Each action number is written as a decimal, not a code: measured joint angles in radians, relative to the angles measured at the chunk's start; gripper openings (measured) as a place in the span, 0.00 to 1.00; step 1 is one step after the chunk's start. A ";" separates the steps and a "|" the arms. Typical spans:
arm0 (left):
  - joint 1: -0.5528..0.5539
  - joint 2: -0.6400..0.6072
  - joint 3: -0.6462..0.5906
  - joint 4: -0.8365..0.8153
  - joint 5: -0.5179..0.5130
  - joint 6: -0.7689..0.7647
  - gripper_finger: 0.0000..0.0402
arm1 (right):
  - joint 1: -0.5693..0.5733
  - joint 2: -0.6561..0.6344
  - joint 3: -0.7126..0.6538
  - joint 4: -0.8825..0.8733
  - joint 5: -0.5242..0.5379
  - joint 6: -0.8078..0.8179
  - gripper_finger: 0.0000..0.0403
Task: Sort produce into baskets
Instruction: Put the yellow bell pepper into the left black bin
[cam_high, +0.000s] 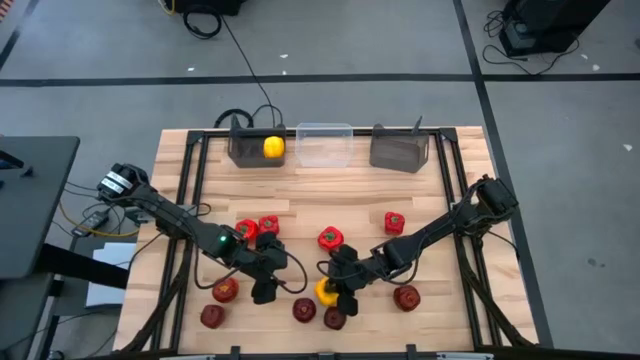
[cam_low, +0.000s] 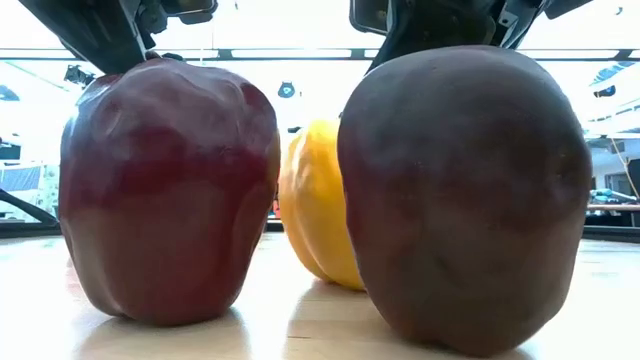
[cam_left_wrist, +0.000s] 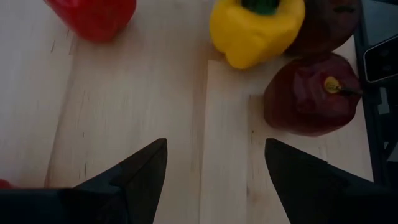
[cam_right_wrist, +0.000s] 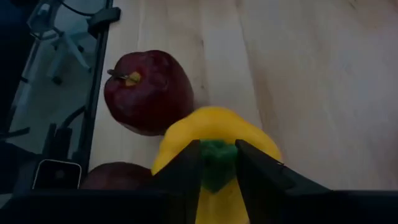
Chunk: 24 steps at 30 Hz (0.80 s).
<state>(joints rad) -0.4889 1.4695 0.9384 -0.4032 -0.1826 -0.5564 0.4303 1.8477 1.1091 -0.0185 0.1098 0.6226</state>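
The yellow pepper (cam_right_wrist: 214, 134) sits near the table's (cam_high: 420, 200) front edge, between two dark red apples (cam_low: 165, 190), its green stem pinched by the right gripper (cam_right_wrist: 217, 158). Just beside it, the left gripper (cam_left_wrist: 214, 165) hovers with fingers spread over bare wood.

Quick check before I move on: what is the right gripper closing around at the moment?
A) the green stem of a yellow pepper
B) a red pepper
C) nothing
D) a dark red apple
A: in the right wrist view the right gripper has its fingers on either side of the green stem of the yellow pepper.
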 joint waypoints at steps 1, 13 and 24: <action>0.000 0.000 0.000 -0.001 -0.003 0.000 0.69 | 0.000 0.000 0.000 0.003 -0.006 0.002 0.22; 0.026 0.000 0.000 0.049 -0.149 0.005 0.69 | -0.051 -0.108 0.026 0.017 0.061 -0.060 0.05; 0.072 0.000 0.000 0.254 -0.128 0.133 0.83 | -0.114 -0.280 0.035 -0.123 0.068 -0.213 0.05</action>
<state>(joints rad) -0.4173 1.4693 0.9382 -0.1497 -0.3102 -0.4236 0.3160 1.5680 1.1442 -0.1416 0.1775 0.4098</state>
